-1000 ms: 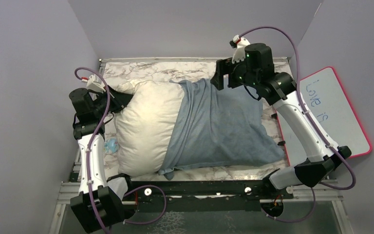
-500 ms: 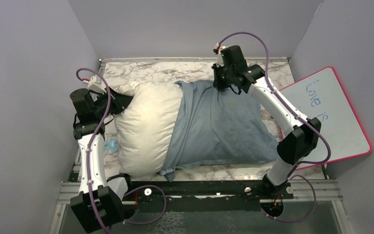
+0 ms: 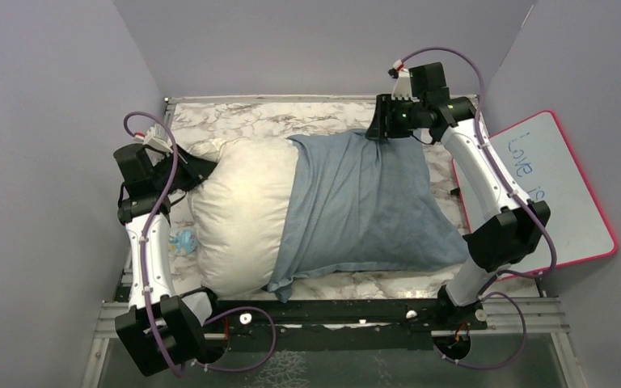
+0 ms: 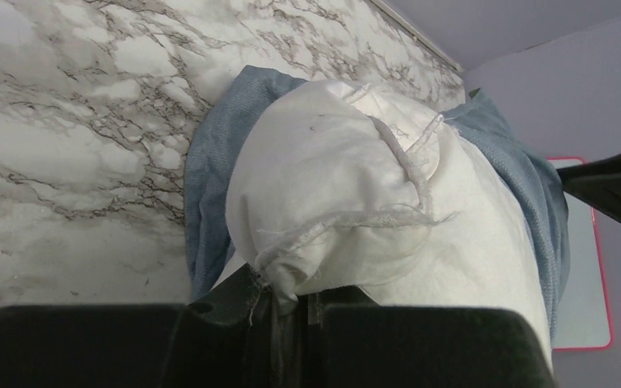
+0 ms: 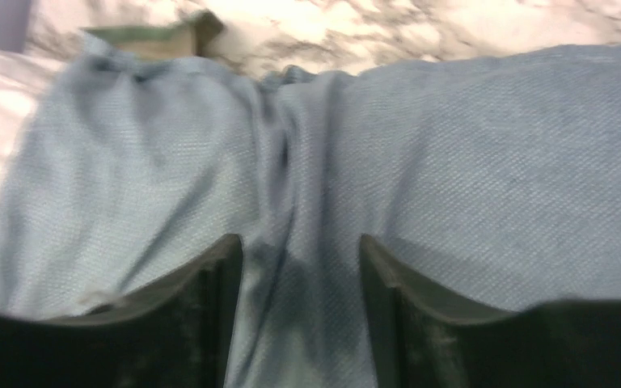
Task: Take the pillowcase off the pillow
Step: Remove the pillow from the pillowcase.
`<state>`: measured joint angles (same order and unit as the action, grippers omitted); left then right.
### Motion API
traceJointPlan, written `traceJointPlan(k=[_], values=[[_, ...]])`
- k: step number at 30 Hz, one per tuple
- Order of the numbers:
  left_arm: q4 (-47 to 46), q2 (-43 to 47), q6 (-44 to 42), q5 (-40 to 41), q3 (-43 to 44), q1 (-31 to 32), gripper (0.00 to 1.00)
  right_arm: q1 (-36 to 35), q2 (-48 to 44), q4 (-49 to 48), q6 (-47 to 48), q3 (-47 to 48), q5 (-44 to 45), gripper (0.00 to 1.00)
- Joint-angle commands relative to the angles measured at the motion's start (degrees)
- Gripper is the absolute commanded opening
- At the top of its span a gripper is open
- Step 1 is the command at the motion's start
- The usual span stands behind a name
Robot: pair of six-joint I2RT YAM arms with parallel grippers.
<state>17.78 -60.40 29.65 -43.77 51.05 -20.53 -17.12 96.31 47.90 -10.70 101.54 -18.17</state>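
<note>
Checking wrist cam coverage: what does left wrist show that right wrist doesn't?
Left wrist only: the left gripper shut on a white corner of the pillow, and the whiteboard at far right.
Right wrist only: a close view of the right gripper, jaws apart over a fold of the pillowcase, and the case's green patch at top left.
Both: the right gripper's fingers, blue pillowcase, some white pillow, marble table.

Robot lab booth, plain grey partition walls (image 3: 48, 121), marble-patterned table (image 3: 234, 113), aluminium frame (image 3: 331, 311), whiteboard (image 3: 566, 186)
</note>
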Motion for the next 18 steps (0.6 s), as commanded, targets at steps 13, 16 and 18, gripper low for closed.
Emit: traceJointPlan(k=[13,16,18], values=[[2.7,-24.5,-3.1,3.9,19.1,-1.1,0.7,-22.4,-20.8,-14.6,-7.4,-28.6,-10.9,0.68],[6.6,-23.7,-5.1,7.5,22.1,-1.1,0.98,-26.0,-20.4,-14.9,-9.7,-32.6,-6.1,0.69],[7.7,-20.0,-5.6,11.7,21.0,-1.1,0.99,-26.3,-17.9,-13.1,-11.6,-33.6,-0.7,0.69]])
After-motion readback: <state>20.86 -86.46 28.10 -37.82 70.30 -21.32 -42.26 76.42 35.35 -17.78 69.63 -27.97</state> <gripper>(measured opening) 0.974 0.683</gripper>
